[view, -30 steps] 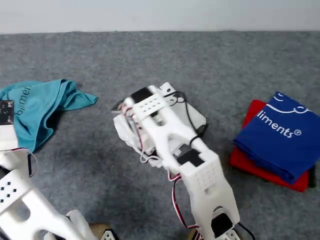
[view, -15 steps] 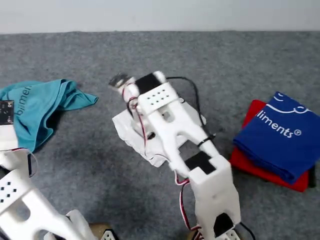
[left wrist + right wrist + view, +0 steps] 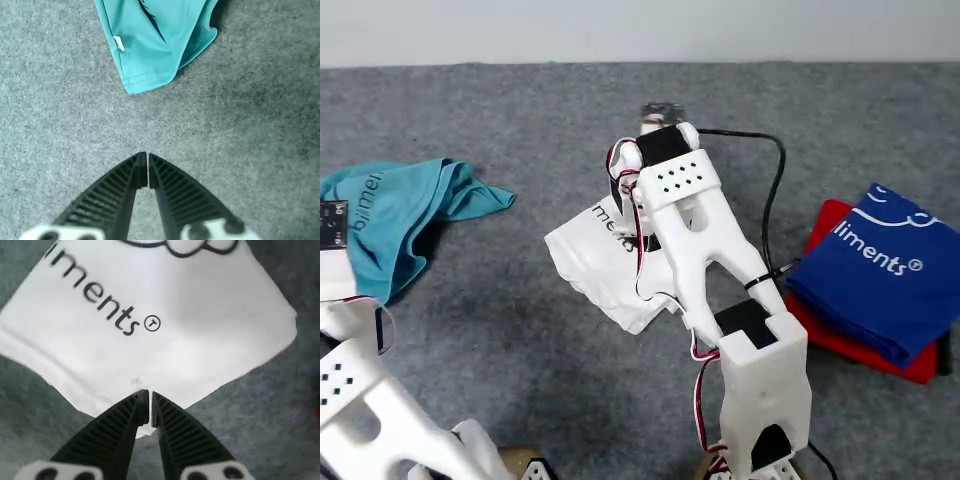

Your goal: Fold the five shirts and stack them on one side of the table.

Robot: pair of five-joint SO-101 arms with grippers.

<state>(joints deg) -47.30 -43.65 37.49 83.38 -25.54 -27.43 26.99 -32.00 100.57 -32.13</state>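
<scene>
While the teal shirt (image 3: 395, 215) lay crumpled well left of the white shirt (image 3: 595, 260), the left claw (image 3: 148, 172), also left of it, was pressed together, empty.

White shirt: folded. The right claw (image 3: 150, 410) hung above it, tips together.

Well right of it: blue shirt (image 3: 875, 270) stacked on red shirt (image 3: 820, 330), black shirt beneath.

Judged: three stacked, white unstacked, teal unfolded.

Lettering on teal, white and blue; unread.

Grey felt-like table (image 3: 520, 330) runs back to a pale wall (image 3: 620, 30)
</scene>
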